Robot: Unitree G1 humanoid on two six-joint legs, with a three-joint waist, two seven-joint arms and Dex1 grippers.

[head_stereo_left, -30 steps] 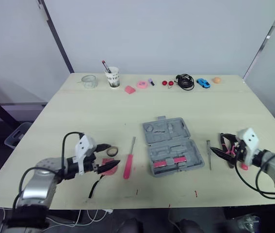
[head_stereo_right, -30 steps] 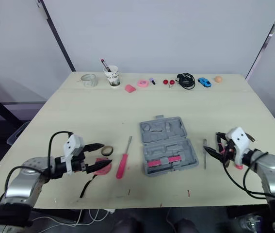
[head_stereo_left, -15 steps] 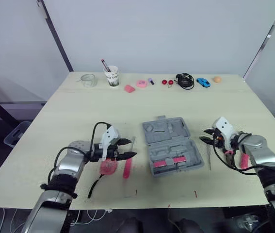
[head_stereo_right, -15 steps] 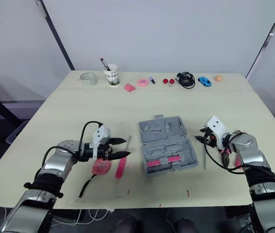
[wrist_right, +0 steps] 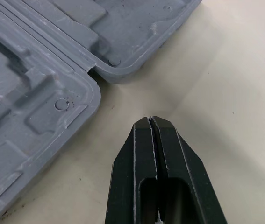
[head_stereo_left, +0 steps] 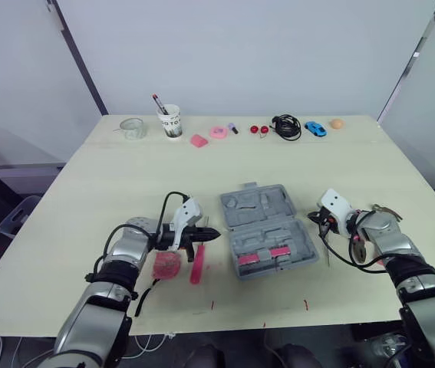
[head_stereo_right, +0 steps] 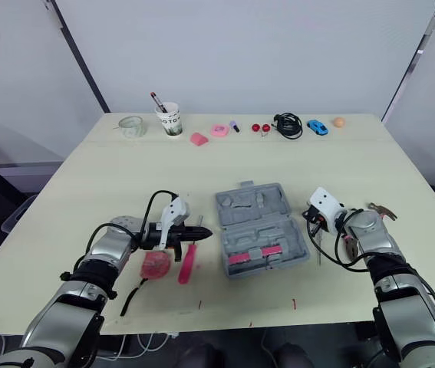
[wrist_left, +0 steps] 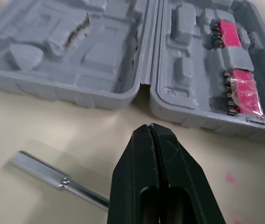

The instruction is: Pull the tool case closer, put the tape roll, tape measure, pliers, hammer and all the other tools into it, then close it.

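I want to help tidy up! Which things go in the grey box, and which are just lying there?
For the job: tool case, red screwdriver, thin metal tool beside the case.

Just lying about: paper cup, black cable, blue toy car, orange ball.

grey case, pink accents

we see a grey tool case (head_stereo_left: pixel 267 230) holding pink-red bit strips (wrist_left: pixel 237 88), on a pale cream table (head_stereo_left: pixel 125 184). the screwdriver (head_stereo_left: pixel 196 264) has a pink handle and a silver shaft. the left gripper (wrist_left: pixel 150 127) and right gripper (wrist_right: pixel 150 119) are black. we also note a white paper cup (head_stereo_left: pixel 171 123) with black lettering, a blue toy car (head_stereo_left: pixel 316 129) and a black cable (head_stereo_left: pixel 285 127).
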